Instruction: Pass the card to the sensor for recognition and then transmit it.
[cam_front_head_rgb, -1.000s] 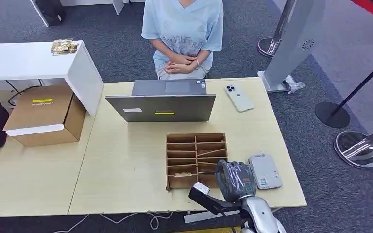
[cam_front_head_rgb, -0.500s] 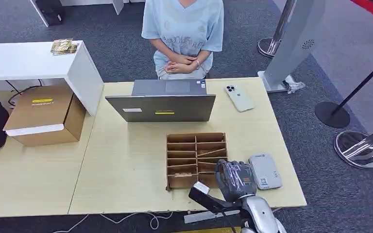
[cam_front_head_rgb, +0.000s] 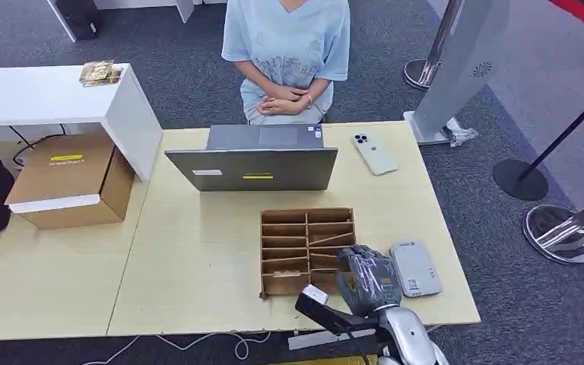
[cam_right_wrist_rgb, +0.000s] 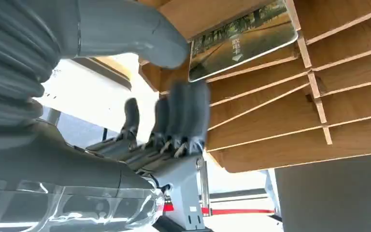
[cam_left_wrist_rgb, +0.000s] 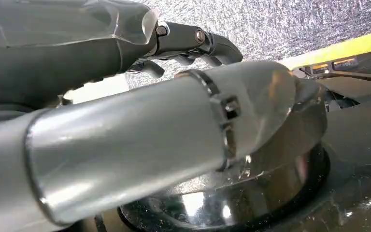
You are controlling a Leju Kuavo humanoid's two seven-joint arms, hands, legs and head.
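Light wood bench (cam_front_head_rgb: 198,258), seen from the robot's side.

Cardboard divider box (cam_front_head_rgb: 307,249): sits on the near right part of the bench, split into two columns of narrow slots. A slanted piece lies in one right-column slot.

Card (cam_right_wrist_rgb: 243,38): in the right wrist view, a glossy card printed with a road scene and some characters, standing tilted in one slot of the box, resting against a divider. Which slot it is in the head view I cannot tell.

Right hand (cam_front_head_rgb: 369,278): over the near right corner of the box, between the box and the sensor. In the right wrist view the thumb (cam_right_wrist_rgb: 125,29) reaches toward the card's near edge and the dark fingers (cam_right_wrist_rgb: 183,116) are spread apart in front of the slots. Nothing is held; whether the thumb touches the card cannot be told.

Sensor (cam_front_head_rgb: 415,268): flat grey-white reader with a small label, lying on the bench just right of the box, beside the right hand.

Left hand (cam_left_wrist_rgb: 188,41): in the left wrist view, dark fingers curled above the silver arm, over grey carpet; whether it is apart or closed I cannot tell.

Laptop (cam_front_head_rgb: 253,161): open, its lid back toward the robot, at the far middle of the bench.

Phone (cam_front_head_rgb: 374,153): pale, face down, right of the laptop.

Person (cam_front_head_rgb: 287,57): seated beyond the bench in a light blue shirt, hands clasped.

Cardboard carton (cam_front_head_rgb: 72,181): on the lower bench at left, with a yellow label.
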